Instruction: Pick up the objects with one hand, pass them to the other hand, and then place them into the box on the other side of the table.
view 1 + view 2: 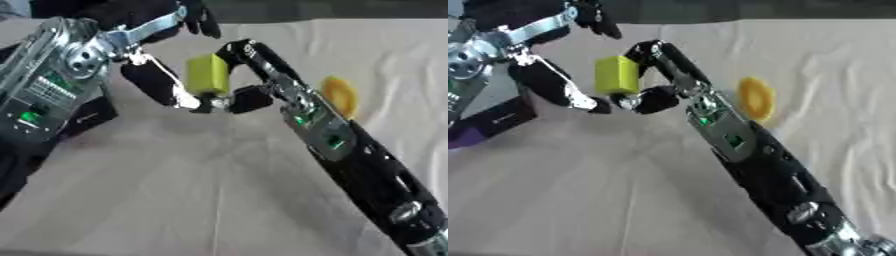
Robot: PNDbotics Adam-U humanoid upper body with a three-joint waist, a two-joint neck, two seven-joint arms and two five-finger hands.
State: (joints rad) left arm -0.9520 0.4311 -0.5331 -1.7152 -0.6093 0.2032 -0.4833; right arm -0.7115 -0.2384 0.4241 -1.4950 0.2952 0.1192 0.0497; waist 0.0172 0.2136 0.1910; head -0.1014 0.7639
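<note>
Right hand (249, 75) curls round yellow block (207, 74) above worktop (192, 190); left hand (157, 75), fingers straight, is near it. Right eye view shows orange ring (755, 98) whole.

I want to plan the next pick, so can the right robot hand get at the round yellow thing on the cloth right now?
Probably not yet. The right robot hand is curled round the yellow block, with the left robot hand near it. The round yellow thing lies uncovered on the cloth beside the right forearm.
</note>
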